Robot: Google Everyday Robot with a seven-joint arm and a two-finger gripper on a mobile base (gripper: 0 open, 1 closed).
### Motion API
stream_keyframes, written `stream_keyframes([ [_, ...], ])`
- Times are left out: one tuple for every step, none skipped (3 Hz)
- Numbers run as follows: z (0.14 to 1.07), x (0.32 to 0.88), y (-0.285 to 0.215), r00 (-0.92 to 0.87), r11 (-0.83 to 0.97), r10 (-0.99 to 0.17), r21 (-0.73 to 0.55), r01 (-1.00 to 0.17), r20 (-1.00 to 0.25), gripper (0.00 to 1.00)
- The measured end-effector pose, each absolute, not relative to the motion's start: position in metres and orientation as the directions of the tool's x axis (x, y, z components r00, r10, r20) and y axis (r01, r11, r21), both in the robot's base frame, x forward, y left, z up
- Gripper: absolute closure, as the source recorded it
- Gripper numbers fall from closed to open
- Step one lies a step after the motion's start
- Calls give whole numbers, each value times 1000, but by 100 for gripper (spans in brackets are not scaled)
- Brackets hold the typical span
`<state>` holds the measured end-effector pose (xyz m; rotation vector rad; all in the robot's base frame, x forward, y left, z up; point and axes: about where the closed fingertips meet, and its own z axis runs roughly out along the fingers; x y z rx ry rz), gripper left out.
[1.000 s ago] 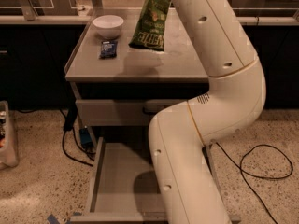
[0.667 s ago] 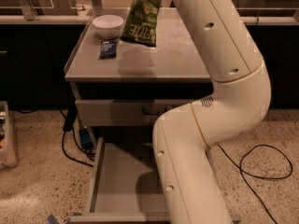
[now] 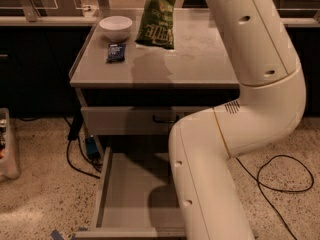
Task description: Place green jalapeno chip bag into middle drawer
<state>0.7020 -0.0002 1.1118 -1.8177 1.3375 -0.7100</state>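
Observation:
The green jalapeno chip bag (image 3: 159,16) hangs upright in the air above the grey cabinet top (image 3: 200,59), with its pale bottom edge just clear of the surface. Its top runs out of the picture's upper edge. My gripper is above that edge and out of view, directly over the bag. My white arm (image 3: 250,84) curves down the right side of the picture. The middle drawer (image 3: 130,194) stands pulled out near the floor, with its grey floor bare. The arm's lower link covers its right part.
A white bowl (image 3: 116,27) and a small dark blue packet (image 3: 116,52) lie on the cabinet top, left of the bag. A shut drawer front with a black handle (image 3: 165,119) is above the open drawer. Black cables (image 3: 285,174) lie on the floor. A clear bin (image 3: 7,144) stands at left.
The bag has lifted slightly and swayed left, then back. Its top and the gripper tip have passed out of the top edge.

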Motion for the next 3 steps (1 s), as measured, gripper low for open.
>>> stream_keyframes([
  [1140,661,-5,283,-159,-959,-842,-516,8,100],
  [1164,623,-4,271,-142,-963,-859,-493,4,100],
  [1182,584,0,254,-122,-967,-873,-472,-3,100],
])
